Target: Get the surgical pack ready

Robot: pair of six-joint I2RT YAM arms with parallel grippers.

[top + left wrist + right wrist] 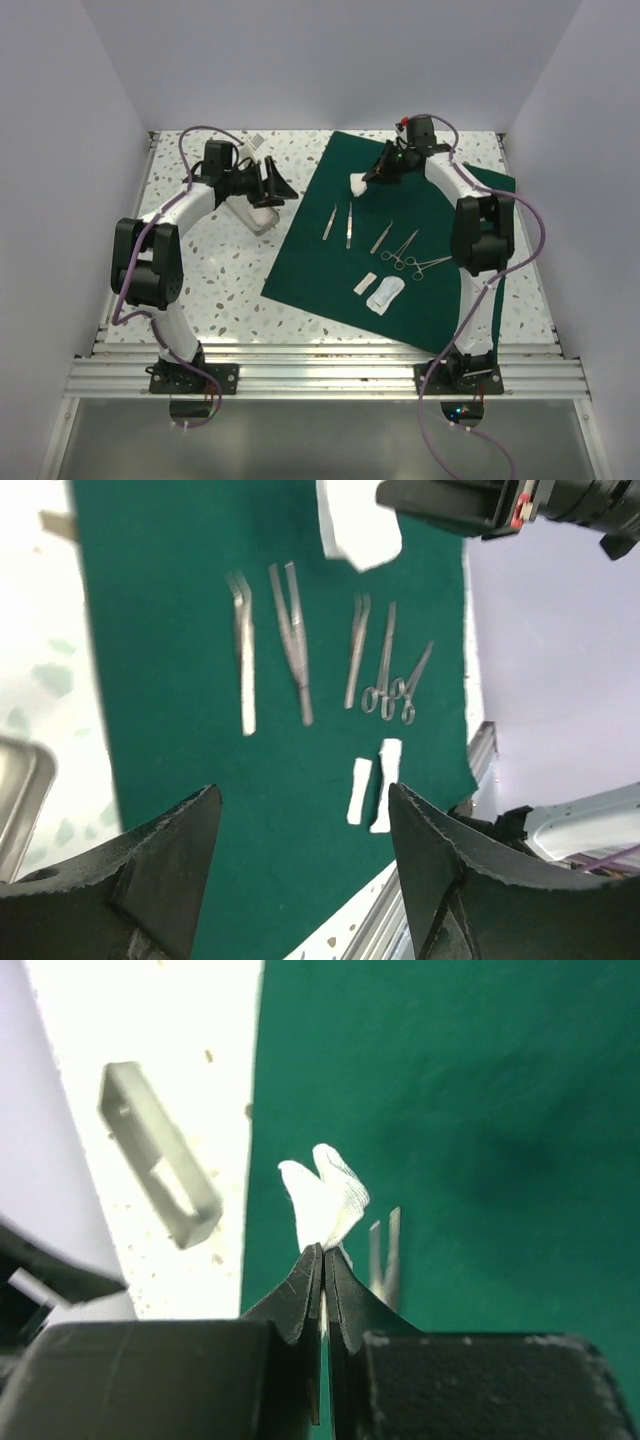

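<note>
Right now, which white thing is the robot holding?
The white gauze at the far end of the green cloth, pinched in the right gripper. The other two white pieces lie flat at its near end.

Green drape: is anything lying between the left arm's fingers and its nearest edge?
Nothing visible does. The left fingers stand open over bare tabletop just beside the green drape; the metal tray sits off to their side, not between.

No text, label, brand, number or sign can be read anywhere.
</note>
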